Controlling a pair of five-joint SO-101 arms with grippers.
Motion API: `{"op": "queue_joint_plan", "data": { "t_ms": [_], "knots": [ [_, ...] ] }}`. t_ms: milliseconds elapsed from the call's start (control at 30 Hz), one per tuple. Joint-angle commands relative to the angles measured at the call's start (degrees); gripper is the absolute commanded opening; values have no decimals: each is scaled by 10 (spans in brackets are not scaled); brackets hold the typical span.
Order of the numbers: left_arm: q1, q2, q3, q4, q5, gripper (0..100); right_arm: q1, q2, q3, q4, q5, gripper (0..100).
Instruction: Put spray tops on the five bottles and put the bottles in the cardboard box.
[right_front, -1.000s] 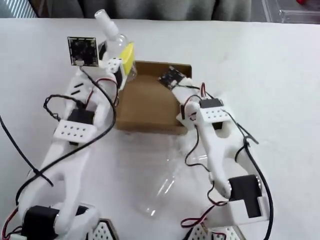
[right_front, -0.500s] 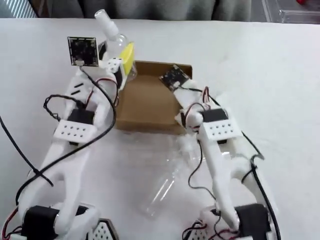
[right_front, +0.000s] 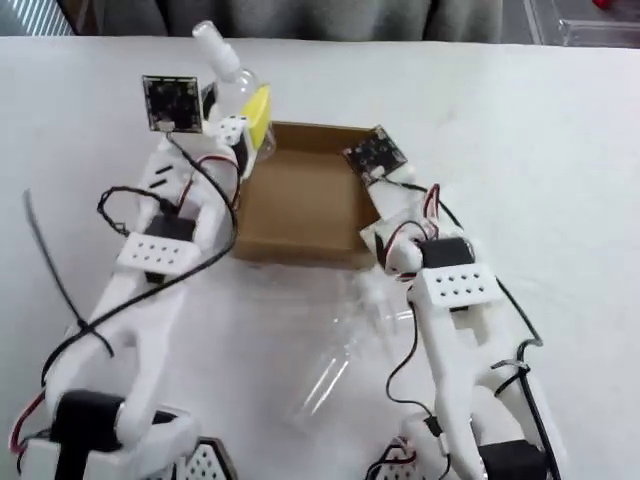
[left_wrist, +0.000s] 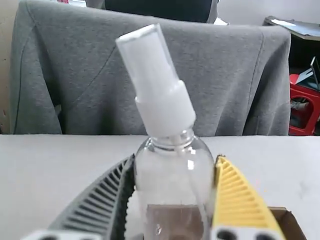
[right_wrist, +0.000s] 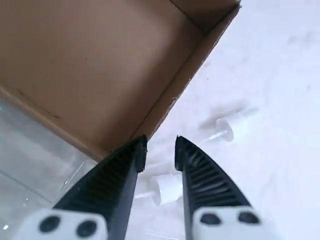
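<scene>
Biggest worry here imo is the drop: the left hand (left_wrist: 175, 161) has its grey and yellow jaws clamped on the round belly of the bottle (left_wrist: 172, 172), which sits tilted up over the 11 o'clock corner of the cardboard box (right_front: 300, 205), more above the rim than above the floor. That body looks slick and curved, so it could twist or slide in the grip, and letting go from there could catch the wall and roll it off onto the surface (right_front: 540, 150). The right hand (right_wrist: 159, 148) hovers at the box's 5 o'clock corner with its jaws only a narrow gap apart and nothing in them. It'd need to open more for the loose spray top (right_wrist: 167, 188) lying just under it, and a light little part like that could skid away if nudged. Another spray top (right_wrist: 227, 126) lies nearby, outside the box wall. As for looks, the held bottle is clear plastic, looks empty, with a white spray top (left_wrist: 157, 92) already seated on its neck. I think a second bottle (right_front: 335, 365) lies on its side at the box's 6 o'clock, but it's so transparent I can't tell if it's capped. The box is empty so far.
</scene>
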Motion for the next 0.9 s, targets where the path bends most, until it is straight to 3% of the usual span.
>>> {"op": "queue_joint_plan", "data": {
  "t_ms": [0,200,867],
  "knots": [
    [2,50,-9,-88,3,24,11,-27,-9,-10,-13,74],
    [2,132,-15,-190,3,24,13,-27,-8,-10,-12,74],
    [8,343,-178,-197,2,24,28,-25,-6,-15,-13,74]
  ]
}}
